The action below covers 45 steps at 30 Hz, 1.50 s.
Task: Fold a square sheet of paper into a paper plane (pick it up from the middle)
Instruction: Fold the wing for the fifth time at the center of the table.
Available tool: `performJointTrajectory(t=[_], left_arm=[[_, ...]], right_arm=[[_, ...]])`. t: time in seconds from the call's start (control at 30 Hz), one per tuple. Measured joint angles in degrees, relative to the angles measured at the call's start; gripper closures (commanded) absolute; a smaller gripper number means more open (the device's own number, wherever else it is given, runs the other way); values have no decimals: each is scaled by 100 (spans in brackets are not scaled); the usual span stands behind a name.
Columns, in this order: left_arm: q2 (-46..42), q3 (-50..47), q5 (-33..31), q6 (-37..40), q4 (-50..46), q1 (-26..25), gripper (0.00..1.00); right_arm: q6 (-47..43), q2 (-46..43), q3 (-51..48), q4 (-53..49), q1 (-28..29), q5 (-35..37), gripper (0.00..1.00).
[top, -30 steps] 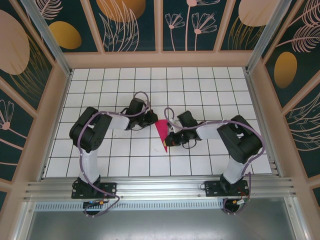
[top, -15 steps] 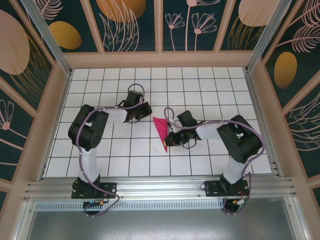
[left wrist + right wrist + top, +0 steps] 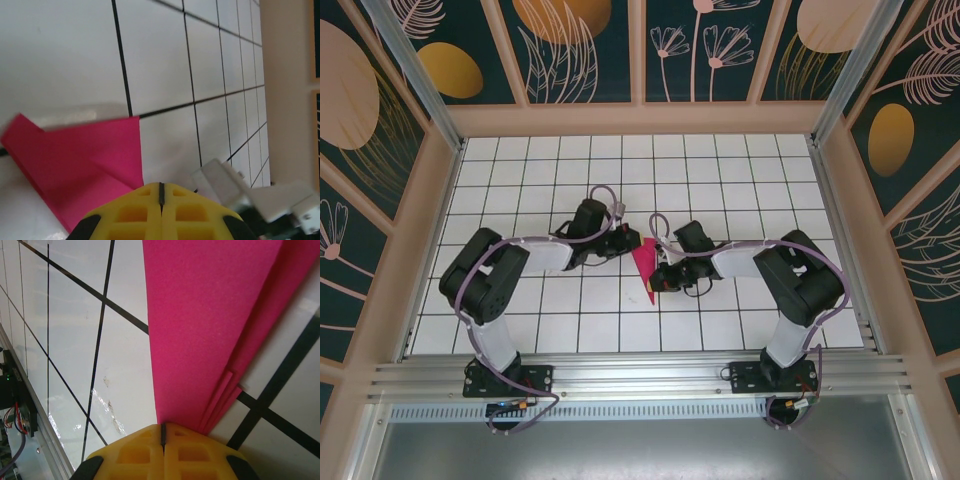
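The paper plane lies flat in the middle of the table, a narrow pink dart btwn both arms, point toward the near edge. R end effector: fingers pressed together at the dart's narrow end; can't tell if a layer is nipped or just pinned. L end effector: also pressed together, over the wide tail. Looks like crease-setting. To do it well: R pins firm, L slides along the fold w/ light, even pressure, low angle, no snagging layers.
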Motion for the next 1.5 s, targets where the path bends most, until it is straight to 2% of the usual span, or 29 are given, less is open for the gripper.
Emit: performJointTrajectory(t=[0.17,0.27,0.53,0.8,1.07,1.17,1.5], left_arm=[[466,-267,304,-319,601,15,100],[568,-280,319,-343,640,13,100],[581,-79,98,-201,153,2,100],[581,-66,94,-138,107,2,100],[581,-37,76,-138,35,-2,100],[581,-26,52,-129,9,-9,100],[581,11,11,-120,-55,-20,100]], right_arm=[[63,11,0,17,0,-2,100],[83,11,0,17,0,-2,100],[306,-168,0,-70,4,179,99],[675,-243,372,-39,170,247,95],[977,566,802,190,188,586,98],[1001,564,802,197,173,570,98],[988,-35,463,31,258,586,97]])
